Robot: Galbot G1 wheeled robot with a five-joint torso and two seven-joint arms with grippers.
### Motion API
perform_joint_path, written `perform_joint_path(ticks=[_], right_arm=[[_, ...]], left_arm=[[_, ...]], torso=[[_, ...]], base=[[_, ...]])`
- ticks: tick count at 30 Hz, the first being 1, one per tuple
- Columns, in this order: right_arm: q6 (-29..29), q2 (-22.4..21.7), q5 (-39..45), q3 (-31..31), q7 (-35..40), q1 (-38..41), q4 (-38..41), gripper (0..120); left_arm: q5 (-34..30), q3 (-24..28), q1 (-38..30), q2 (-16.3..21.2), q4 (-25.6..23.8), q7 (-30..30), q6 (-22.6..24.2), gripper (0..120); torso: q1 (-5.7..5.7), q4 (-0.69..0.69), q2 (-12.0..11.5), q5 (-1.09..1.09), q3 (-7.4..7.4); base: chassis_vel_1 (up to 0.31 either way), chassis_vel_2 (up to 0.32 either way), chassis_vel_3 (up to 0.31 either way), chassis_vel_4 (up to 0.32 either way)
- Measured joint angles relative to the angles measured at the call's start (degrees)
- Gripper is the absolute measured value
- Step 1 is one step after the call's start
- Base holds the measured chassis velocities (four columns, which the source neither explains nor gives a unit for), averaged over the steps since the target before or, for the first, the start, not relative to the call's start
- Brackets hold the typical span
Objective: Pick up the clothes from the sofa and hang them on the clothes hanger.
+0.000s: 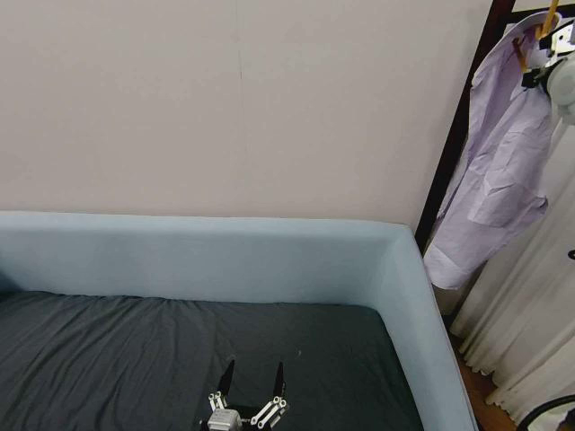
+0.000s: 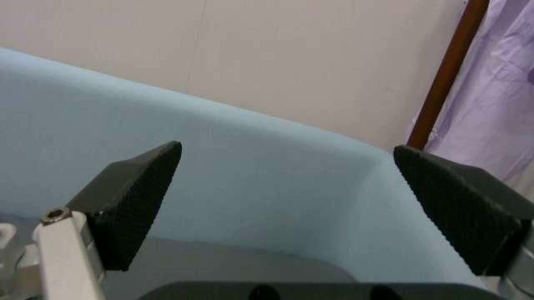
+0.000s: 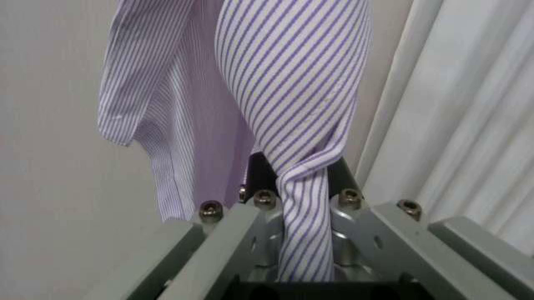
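Observation:
A purple striped shirt (image 1: 499,171) hangs at the upper right of the head view, up by an orange wooden hanger (image 1: 548,16) on a dark rack pole (image 1: 458,126). My right gripper (image 1: 542,65) is at the shirt's collar end. In the right wrist view that gripper (image 3: 299,178) is shut on a twisted fold of the shirt (image 3: 292,94). My left gripper (image 1: 255,368) hovers low over the sofa's dark seat (image 1: 117,359), open with nothing in it. In the left wrist view the left gripper (image 2: 286,156) faces the sofa's light blue backrest (image 2: 250,181).
The sofa's light blue backrest (image 1: 198,260) and right armrest (image 1: 422,332) border the seat. White curtains (image 1: 530,314) hang right of the rack, beside the shirt (image 2: 501,94). A beige wall (image 1: 225,99) stands behind the sofa.

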Motion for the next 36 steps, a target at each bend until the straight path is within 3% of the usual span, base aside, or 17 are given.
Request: perform_joint_path(ticks=[22, 36], right_arm=[[0.27, 3.0, 17.05, -2.67, 9.96, 3.33, -5.95, 2], [0.39, 5.65, 18.75, -4.06, 11.61, 5.67, -11.37, 2]], left_arm=[[0.94, 0.22, 0.63, 0.09, -0.47, -0.14, -0.63, 100], [0.98, -1.46, 0.66, 0.7, -0.95, -1.45, 0.62, 100]], torso=[[-0.01, -0.01, 0.01, -0.01, -0.02], [-0.01, -0.02, 0.0, 0.0, -0.01]], base=[[0.0, 0.0, 0.0, 0.0], [0.0, 0.0, 0.0, 0.0]])
